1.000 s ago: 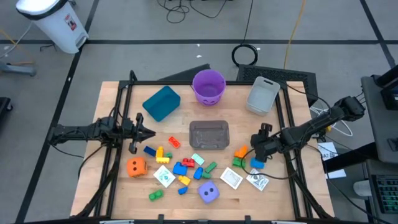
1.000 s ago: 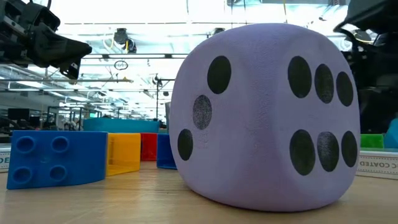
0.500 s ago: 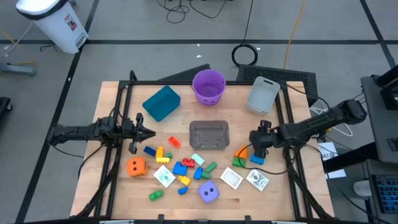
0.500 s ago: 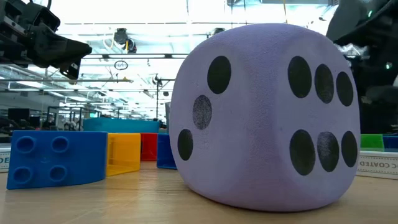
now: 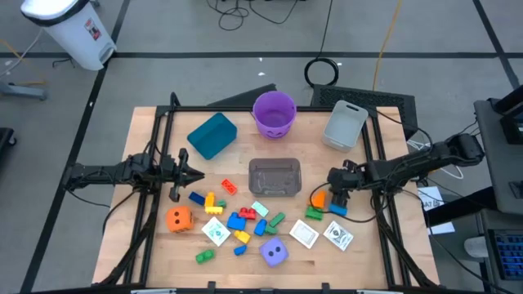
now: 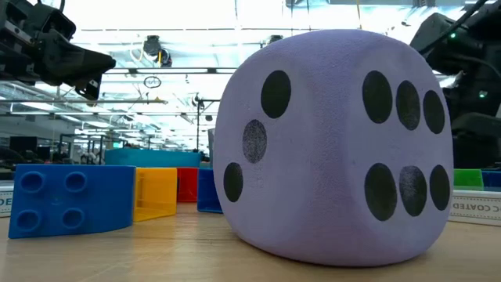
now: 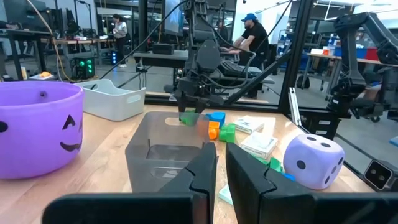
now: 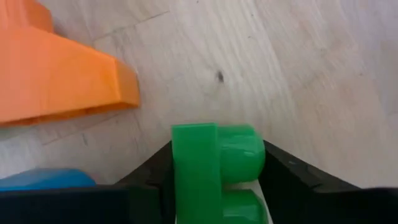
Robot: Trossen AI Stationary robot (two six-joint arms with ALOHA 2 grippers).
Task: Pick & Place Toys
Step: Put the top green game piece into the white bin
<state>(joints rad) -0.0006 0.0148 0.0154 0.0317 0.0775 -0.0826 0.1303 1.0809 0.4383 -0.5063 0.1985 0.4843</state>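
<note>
Gripping green block [image 8: 214, 168], right tool [image 5: 338, 198] above wooden table [image 5: 368, 253]; left tool [image 5: 196, 174] shut, empty; lab behind.

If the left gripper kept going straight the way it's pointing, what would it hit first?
Probably the clear tub, right ahead of the shut left gripper; depth is hard to judge.

We read only "COATED", in capitals, on the white box edge [image 6: 474, 206] beside the large purple foam die [image 6: 333, 145].
</note>
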